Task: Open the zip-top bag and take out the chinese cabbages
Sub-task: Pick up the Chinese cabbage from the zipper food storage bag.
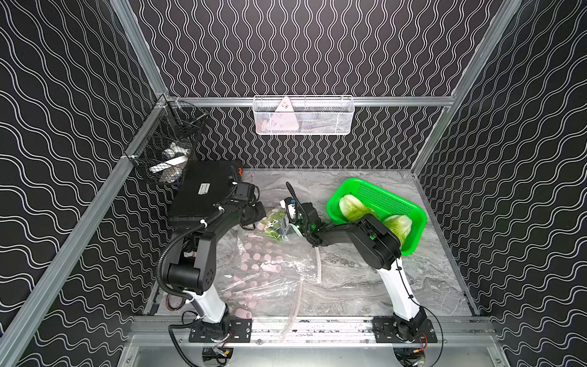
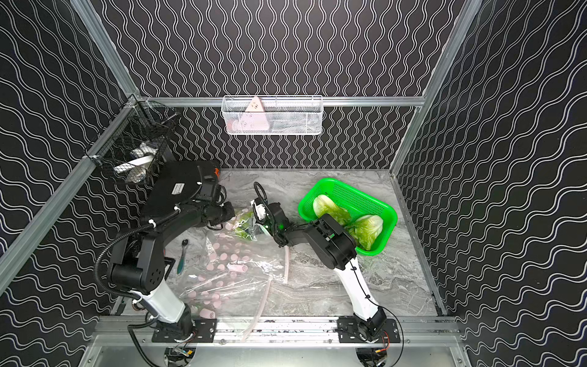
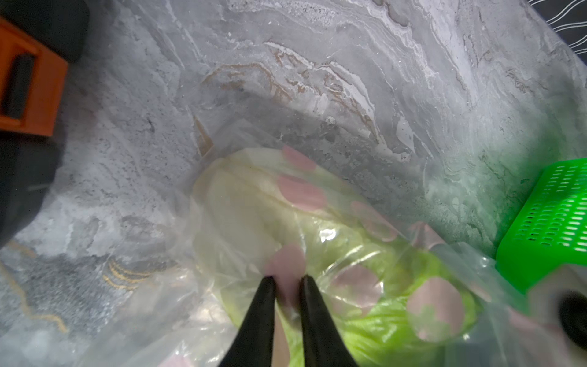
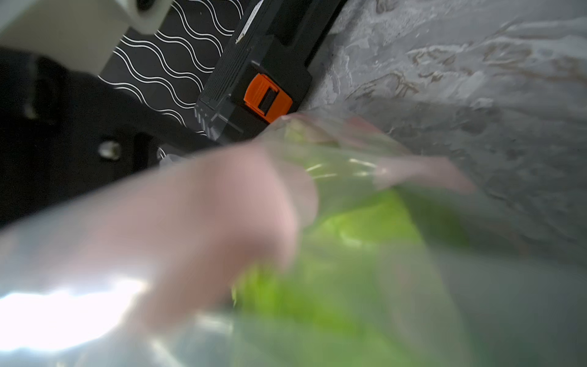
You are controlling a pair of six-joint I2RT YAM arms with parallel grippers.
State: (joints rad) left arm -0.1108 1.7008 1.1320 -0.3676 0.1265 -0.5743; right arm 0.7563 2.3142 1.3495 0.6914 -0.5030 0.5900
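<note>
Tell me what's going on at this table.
Two chinese cabbages already lie in the green basket. The third cabbage is inside the clear, pink-dotted zip-top bag. The left gripper has its jaws part open at the bag's film. The right gripper is at the bag by that cabbage, its jaws hidden.

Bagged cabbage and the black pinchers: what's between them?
Just the bag, its pink-dotted plastic lying over the cabbage under the left gripper, in the left wrist view.
</note>
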